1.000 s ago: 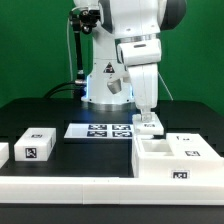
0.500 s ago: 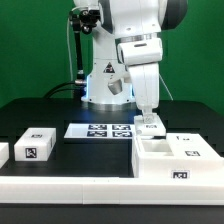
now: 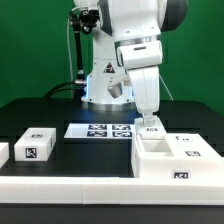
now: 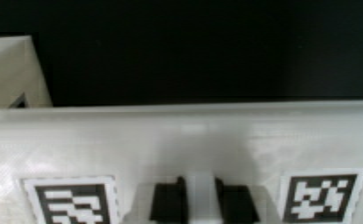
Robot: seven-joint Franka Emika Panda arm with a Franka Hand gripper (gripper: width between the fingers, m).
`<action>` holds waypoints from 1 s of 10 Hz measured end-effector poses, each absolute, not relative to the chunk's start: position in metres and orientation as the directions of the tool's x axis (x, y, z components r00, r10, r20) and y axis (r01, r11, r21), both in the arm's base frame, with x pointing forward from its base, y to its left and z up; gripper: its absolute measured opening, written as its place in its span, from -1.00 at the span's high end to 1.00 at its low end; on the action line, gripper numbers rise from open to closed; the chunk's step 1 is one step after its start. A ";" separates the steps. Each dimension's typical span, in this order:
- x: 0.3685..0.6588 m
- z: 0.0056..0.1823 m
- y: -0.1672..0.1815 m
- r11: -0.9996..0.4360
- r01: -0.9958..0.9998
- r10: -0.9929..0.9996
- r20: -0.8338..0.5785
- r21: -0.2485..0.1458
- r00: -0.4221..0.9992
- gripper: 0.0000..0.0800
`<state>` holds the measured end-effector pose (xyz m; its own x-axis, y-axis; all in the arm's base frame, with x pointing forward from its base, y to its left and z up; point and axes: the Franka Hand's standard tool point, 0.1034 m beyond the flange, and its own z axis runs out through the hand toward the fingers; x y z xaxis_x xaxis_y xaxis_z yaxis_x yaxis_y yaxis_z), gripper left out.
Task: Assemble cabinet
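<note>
The cabinet [image 3: 176,160] is the large white tagged shell at the exterior view's right front. My gripper [image 3: 151,119] points straight down at its far left corner, shut on a thin upright wall of a small white tagged piece [image 3: 151,127] there. In the wrist view my gripper [image 4: 203,202] shows two dark fingers [image 4: 167,202] pinching a white strip of that piece [image 4: 178,140], with a tag on each side. I cannot tell whether this piece is joined to the shell.
The marker board [image 3: 98,130] lies flat in the middle. A small white tagged block [image 3: 35,144] stands at the exterior view's left, with another at the left edge [image 3: 3,151]. A long white rail [image 3: 70,188] runs along the front.
My gripper and the small piece in it have barely moved. Nothing else has moved.
</note>
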<state>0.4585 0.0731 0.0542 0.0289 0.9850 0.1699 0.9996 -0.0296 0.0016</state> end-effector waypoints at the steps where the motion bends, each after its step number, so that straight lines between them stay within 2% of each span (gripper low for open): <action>1: 0.459 0.054 0.073 -0.030 1.000 0.985 0.170 0.002 0.029 0.84; 6: 0.462 0.056 0.066 -0.036 0.999 0.986 0.163 -0.018 0.038 0.84; 10: 0.471 0.056 0.072 -0.029 1.000 0.984 0.175 -0.009 0.031 0.84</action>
